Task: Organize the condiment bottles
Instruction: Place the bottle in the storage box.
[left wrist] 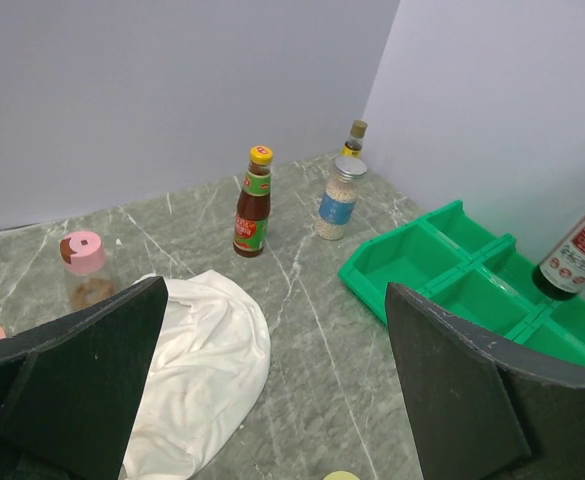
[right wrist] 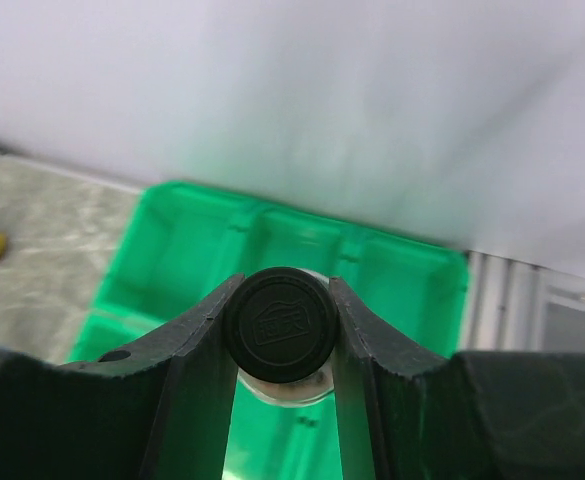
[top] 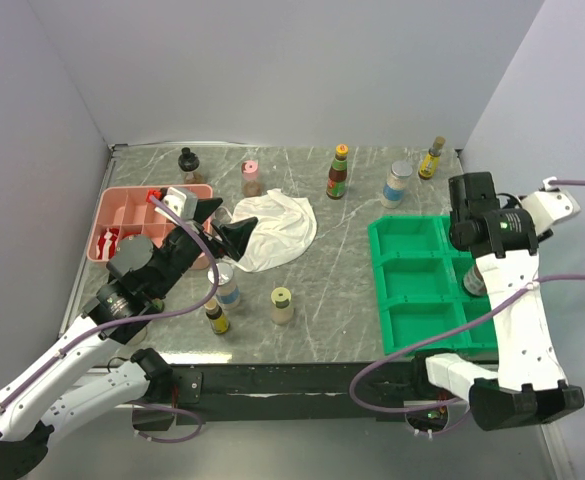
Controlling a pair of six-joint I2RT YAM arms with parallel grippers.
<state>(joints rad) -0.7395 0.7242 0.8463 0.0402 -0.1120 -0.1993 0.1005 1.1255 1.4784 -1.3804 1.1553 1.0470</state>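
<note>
**Right arm is setting a dark sauce bottle into the green tray**

The right gripper (right wrist: 280,296) is pinching the black cap of a dark sauce bottle (left wrist: 575,257), its two fingers pressing on opposite sides of the cap so the bottle is hanging upright. It is holding the bottle over a right-hand compartment of the green tray (top: 381,290), probably the middle one. The bottle is still hanging well above the tray floor. Gripping at the cap is leaving the body free to drop between the dividers.

The left gripper (left wrist: 272,300) is hovering spread wide and empty above the white cloth (top: 277,230), beside the pink tray (top: 122,193), likely waiting its turn.

The other bottles are standing loose on the table. A red-labelled bottle (top: 338,172), a blue-labelled jar (top: 397,184), a small amber bottle (top: 432,158), a pink-capped jar (top: 251,178) and a black-capped jar (top: 189,163) are lining the back. Three more (top: 227,285) are clustering near the front edge, so most of the sorting is looking undone.
</note>
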